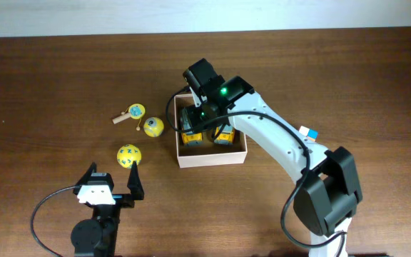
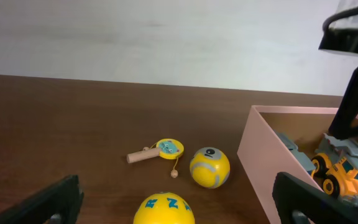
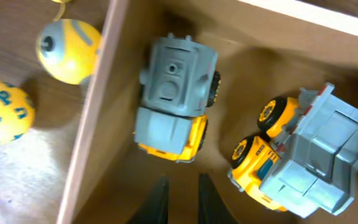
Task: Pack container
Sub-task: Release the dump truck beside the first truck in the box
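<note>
My right gripper point(image 3: 184, 200) hangs inside the container point(image 3: 89, 124). Its fingers are drawn close with only a slim gap, and they clasp nothing; the container's tan floor shows between them. So the box is all around these jaws, with its walls on every side and its floor below.

Just past my fingertips a grey-and-yellow toy truck point(image 3: 176, 106) lies on that floor, near the wall that faces the balls. Beside it, toward the opposite wall, rests a yellow dump truck point(image 3: 297, 155) with a grey bed, tilted. The two trucks are close together, but I cannot tell whether they touch.

Outside the container, just beyond the near wall, a yellow ball with an eye point(image 3: 70, 50) sits on the brown table point(image 1: 48, 86). A lettered yellow ball point(image 3: 2, 112) sits a little farther from the box. Farther again, a small wooden paddle toy point(image 1: 130, 113) lies flat.

Farthest from the container, my left gripper point(image 1: 113, 173) is spread wide and holds nothing. It faces the lettered ball, and the box is well apart off to one side of it.
</note>
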Motion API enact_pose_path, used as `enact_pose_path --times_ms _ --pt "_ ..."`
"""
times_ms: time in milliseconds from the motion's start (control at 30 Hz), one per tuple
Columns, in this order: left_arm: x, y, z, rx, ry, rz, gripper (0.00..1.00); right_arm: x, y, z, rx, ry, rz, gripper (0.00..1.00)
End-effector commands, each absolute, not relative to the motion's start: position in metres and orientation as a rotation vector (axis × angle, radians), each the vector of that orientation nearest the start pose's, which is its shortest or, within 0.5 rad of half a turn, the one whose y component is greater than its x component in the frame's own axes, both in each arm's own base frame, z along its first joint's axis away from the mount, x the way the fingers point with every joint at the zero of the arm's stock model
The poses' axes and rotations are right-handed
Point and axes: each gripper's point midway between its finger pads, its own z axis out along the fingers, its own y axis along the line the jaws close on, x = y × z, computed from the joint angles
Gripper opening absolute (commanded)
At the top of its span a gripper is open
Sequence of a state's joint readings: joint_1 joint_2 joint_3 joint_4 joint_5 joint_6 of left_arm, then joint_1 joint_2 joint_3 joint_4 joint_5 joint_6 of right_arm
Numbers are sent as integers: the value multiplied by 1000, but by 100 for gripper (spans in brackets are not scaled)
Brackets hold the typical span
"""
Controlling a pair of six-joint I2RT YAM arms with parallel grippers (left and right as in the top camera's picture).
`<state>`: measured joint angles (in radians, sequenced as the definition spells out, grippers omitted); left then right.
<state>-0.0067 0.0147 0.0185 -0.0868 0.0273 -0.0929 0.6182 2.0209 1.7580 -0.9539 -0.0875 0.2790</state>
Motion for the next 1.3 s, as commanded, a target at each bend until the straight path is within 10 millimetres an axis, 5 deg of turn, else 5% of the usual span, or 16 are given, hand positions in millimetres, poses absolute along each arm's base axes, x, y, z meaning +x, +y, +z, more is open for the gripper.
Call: enact_pose_path --times_ms 0,267,1267 --pt "246 -7 157 -30 1652 -89 99 381 282 93 -508 2836 271 12" --pt "246 -7 157 -30 1652 -89 99 381 275 58 -510 2899 178 12" --pt "246 -7 157 -30 1652 -89 99 393 221 58 -494 2884 -180 13"
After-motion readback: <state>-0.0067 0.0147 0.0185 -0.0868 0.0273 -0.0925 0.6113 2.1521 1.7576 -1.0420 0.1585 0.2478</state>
